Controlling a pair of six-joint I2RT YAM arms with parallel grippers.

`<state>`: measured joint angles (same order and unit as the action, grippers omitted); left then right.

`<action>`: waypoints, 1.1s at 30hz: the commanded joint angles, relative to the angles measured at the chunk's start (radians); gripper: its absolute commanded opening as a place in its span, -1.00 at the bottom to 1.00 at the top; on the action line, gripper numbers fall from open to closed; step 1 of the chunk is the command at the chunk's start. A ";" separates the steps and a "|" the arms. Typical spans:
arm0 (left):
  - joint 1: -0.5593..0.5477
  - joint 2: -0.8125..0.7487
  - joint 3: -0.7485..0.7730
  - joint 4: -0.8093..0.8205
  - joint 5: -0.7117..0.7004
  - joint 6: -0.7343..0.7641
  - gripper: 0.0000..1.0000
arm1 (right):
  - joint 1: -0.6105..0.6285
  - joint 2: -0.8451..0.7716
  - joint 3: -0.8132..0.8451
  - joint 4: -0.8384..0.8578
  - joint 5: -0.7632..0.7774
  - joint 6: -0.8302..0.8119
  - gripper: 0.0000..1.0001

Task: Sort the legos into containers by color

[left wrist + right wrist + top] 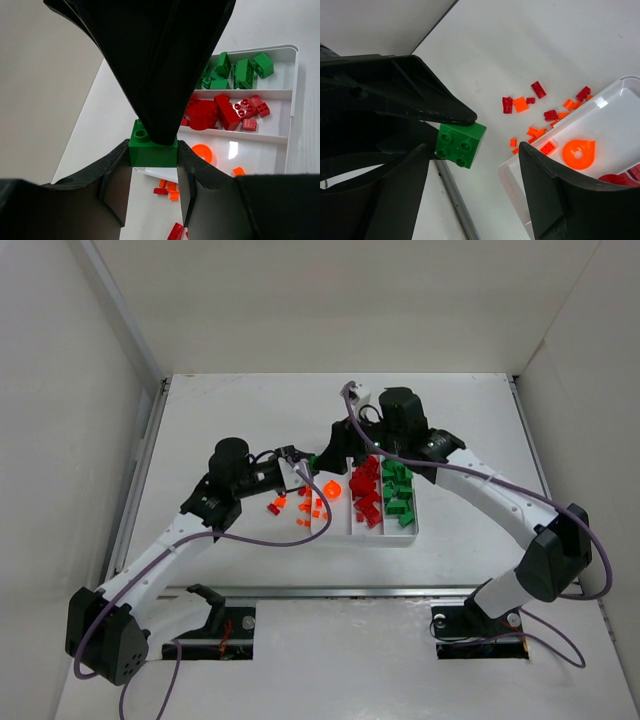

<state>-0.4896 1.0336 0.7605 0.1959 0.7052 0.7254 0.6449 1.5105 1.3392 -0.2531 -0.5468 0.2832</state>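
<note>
- A white table point(250, 410) with white walls on three sides; the left arm point(190, 520) and right arm point(500, 500) reach in and meet near the middle.
- A shallow white tray point(412, 528) lies on the table right of centre. It has three long, narrow compartments side by side.
- Seen from above, the right compartment holds a heap of green legos point(398, 492) and the middle one a heap of red legos point(366, 492). The left one holds a flat, round, bright orange piece point(332, 489).
- Small loose legos point(300, 508) in orange and red lie scattered on the table just left of the tray.
- One green brick point(152, 147) is off the table. It is square, glossy and bright green, with four round studs on top, and looks larger than the loose pieces.
- The left jaws are clamped on two opposite sides of this brick, holding it beside the tray's far left corner.
- The right jaws stand wide apart around the same spot, gripping nothing.
- In the left wrist view, one black right jaw fills the upper middle. It hides all but one stud and part of each compartment. Whether it touches the brick cannot be told.
- In the right wrist view, black jaws cover the left side and bottom, and only part of the tray shows.
- From above, the held brick is only a green speck between the arms.
- The loose pieces are mostly small blocks and rectangular bricks.
</note>
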 commanded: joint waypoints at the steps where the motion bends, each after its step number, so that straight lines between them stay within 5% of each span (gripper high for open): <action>1: -0.013 -0.010 0.046 0.045 0.045 0.017 -1.00 | 0.006 0.005 0.067 0.074 -0.077 -0.001 0.54; 12: -0.023 0.008 0.056 0.076 0.016 -0.007 -1.00 | 0.015 0.068 0.086 0.074 -0.065 0.028 0.41; 16: -0.023 0.008 0.056 0.085 0.007 -0.017 -1.00 | 0.015 0.077 0.104 0.074 -0.065 0.037 -0.03; 17: -0.023 0.008 0.056 0.085 0.007 -0.017 -1.00 | 0.015 0.077 0.104 0.074 -0.065 0.037 -0.32; 20: -0.023 0.008 0.056 0.094 -0.006 -0.017 -1.00 | 0.015 0.077 0.114 0.074 -0.055 0.037 -0.73; 22: -0.032 0.008 0.056 0.103 -0.016 -0.043 -0.51 | 0.015 0.077 0.114 0.074 -0.029 0.037 -0.99; 23: -0.032 0.008 0.043 0.103 -0.016 -0.043 0.20 | 0.015 0.067 0.104 0.074 -0.015 0.046 -1.00; 26: -0.032 0.008 0.031 0.070 -0.016 -0.066 1.00 | 0.015 0.034 0.071 0.028 0.114 0.047 -1.00; 33: -0.032 0.008 -0.045 0.014 -0.277 -0.249 1.00 | -0.106 -0.025 -0.108 -0.202 0.563 0.113 -1.00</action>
<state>-0.5171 1.0569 0.7441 0.2234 0.5579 0.5953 0.6090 1.5242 1.2934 -0.3336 -0.2222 0.3637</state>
